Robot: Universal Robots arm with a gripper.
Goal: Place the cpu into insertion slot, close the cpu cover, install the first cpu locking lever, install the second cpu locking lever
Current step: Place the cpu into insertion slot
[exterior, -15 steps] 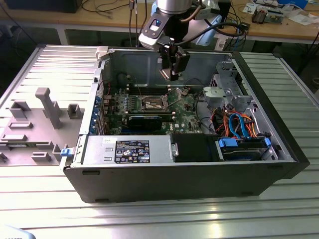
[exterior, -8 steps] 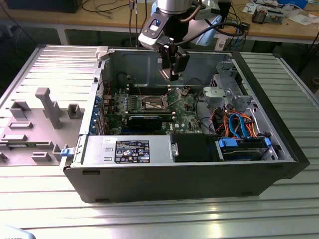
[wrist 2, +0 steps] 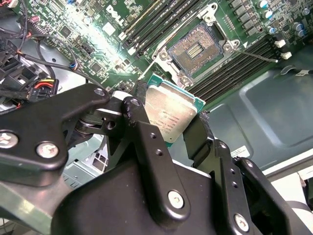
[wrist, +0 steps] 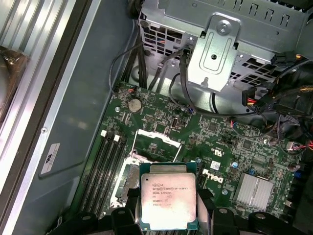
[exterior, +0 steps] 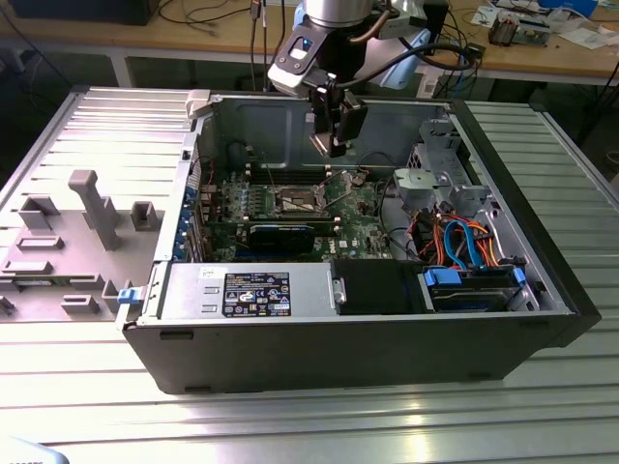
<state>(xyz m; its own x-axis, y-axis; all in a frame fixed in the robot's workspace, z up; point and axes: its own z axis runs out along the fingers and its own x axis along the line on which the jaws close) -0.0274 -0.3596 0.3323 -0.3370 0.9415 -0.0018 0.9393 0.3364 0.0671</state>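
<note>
The gripper (exterior: 335, 147), clamped on the cpu's (wrist 2: 168, 113) edges, holds it clear above the slot (wrist 2: 195, 48), whose bare contacts show in the second wrist view, while the cpu partly hides it in the first wrist view.

The arm (exterior: 331, 14) is reaching down from above, its wrist pointing the gripper (exterior: 335, 145) straight downward. In both wrist views the two black fingers (wrist 2: 146, 142) are pressing on opposite edges of the cpu (wrist: 167, 198), clamping it between them.
</note>
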